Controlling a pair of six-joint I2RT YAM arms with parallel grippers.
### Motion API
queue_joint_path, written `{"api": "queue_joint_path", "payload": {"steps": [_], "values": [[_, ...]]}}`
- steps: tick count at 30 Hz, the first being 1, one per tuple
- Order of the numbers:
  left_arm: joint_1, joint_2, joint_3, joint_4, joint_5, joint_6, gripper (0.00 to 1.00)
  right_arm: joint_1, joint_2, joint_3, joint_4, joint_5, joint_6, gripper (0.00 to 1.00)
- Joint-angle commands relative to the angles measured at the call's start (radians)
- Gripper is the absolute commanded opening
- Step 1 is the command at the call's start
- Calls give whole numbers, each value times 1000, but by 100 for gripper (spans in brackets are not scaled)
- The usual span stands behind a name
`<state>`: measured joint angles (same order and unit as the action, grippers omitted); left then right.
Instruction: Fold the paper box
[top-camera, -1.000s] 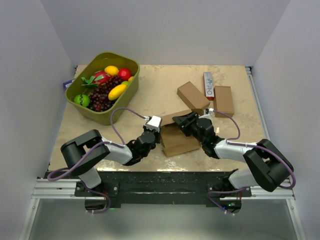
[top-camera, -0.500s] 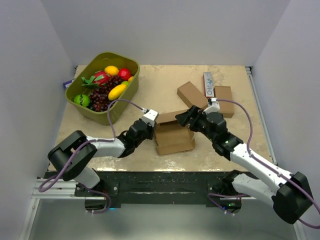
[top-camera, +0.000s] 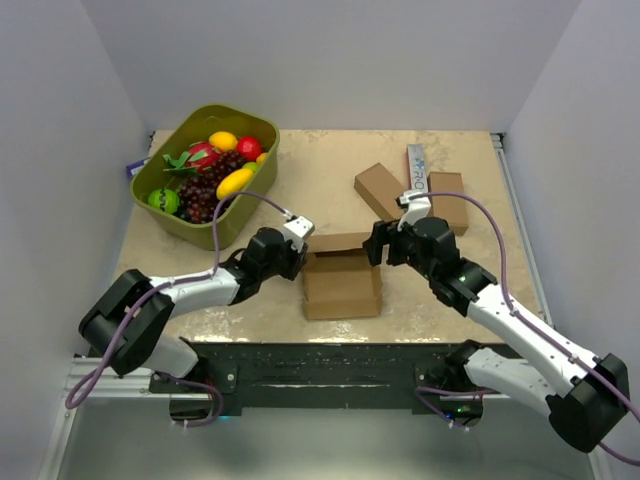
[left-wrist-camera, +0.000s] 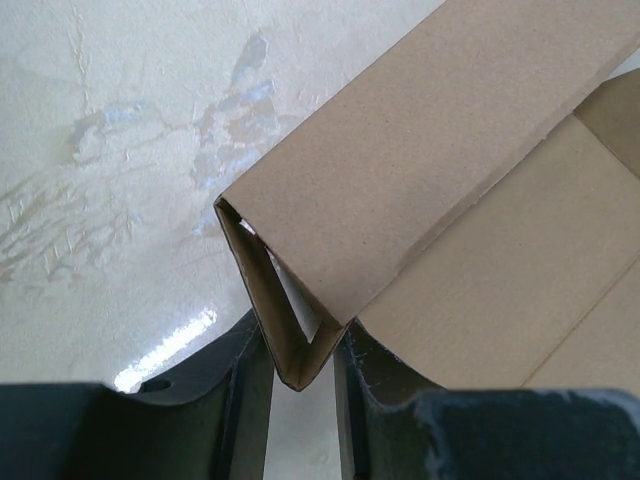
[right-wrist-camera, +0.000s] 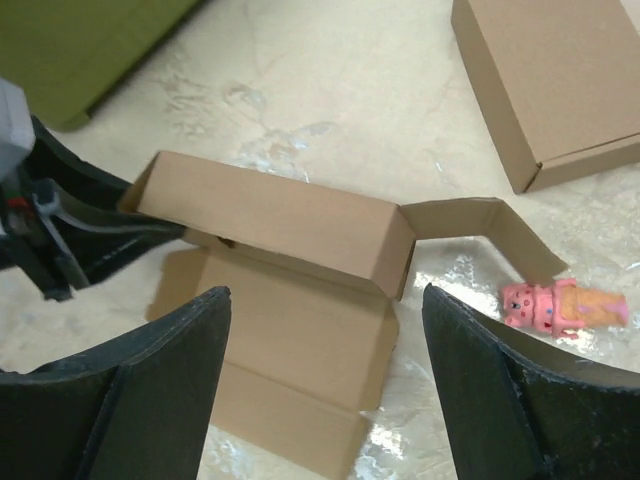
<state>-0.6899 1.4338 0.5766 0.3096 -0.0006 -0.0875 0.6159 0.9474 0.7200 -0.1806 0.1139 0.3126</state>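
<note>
The paper box (top-camera: 342, 285) lies near the table's front middle as a flat brown cardboard panel with its rear wall (right-wrist-camera: 280, 225) folded upright and a side flap (right-wrist-camera: 480, 225) sticking out to the right. My left gripper (top-camera: 301, 250) is at the box's left end. In the left wrist view it (left-wrist-camera: 300, 345) is shut on the folded corner of the wall (left-wrist-camera: 290, 340). My right gripper (top-camera: 379, 246) hovers at the box's right end. Its fingers (right-wrist-camera: 150, 400) are spread wide and hold nothing, with the box below them.
A green basket (top-camera: 160, 205) of toy fruit stands at the back left. Two closed brown boxes (top-camera: 384, 190) (top-camera: 449, 201) and a white-and-red carton (top-camera: 417, 168) lie behind the right arm. A small pink toy (right-wrist-camera: 560, 305) lies right of the flap.
The right gripper opened, let go of the box and drew back to its right end. The left gripper carried the box slightly to the left and turned it square to the table edge.
</note>
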Motion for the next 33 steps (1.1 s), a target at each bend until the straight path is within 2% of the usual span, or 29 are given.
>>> {"api": "queue_joint_path", "payload": {"steps": [1, 7, 13, 18, 21, 28, 33], "values": [[41, -3, 69, -104, 117, 48, 4, 19, 4, -54, -2, 46, -60, 79], [62, 28, 117, -171, 128, 51, 4, 59, 43, -91, 52, 93, -58, 77], [72, 62, 169, -225, 114, 34, 4, 119, 126, -81, 75, 239, 5, 72], [78, 85, 203, -259, 119, 37, 4, 131, 185, -73, 95, 285, 46, 68], [79, 89, 203, -259, 125, 42, 4, 134, 215, -73, 110, 325, 69, 64], [81, 99, 209, -260, 137, 46, 3, 136, 255, -119, 253, 418, 94, 44], [81, 97, 207, -260, 139, 48, 3, 136, 292, -123, 326, 435, 82, 42]]}}
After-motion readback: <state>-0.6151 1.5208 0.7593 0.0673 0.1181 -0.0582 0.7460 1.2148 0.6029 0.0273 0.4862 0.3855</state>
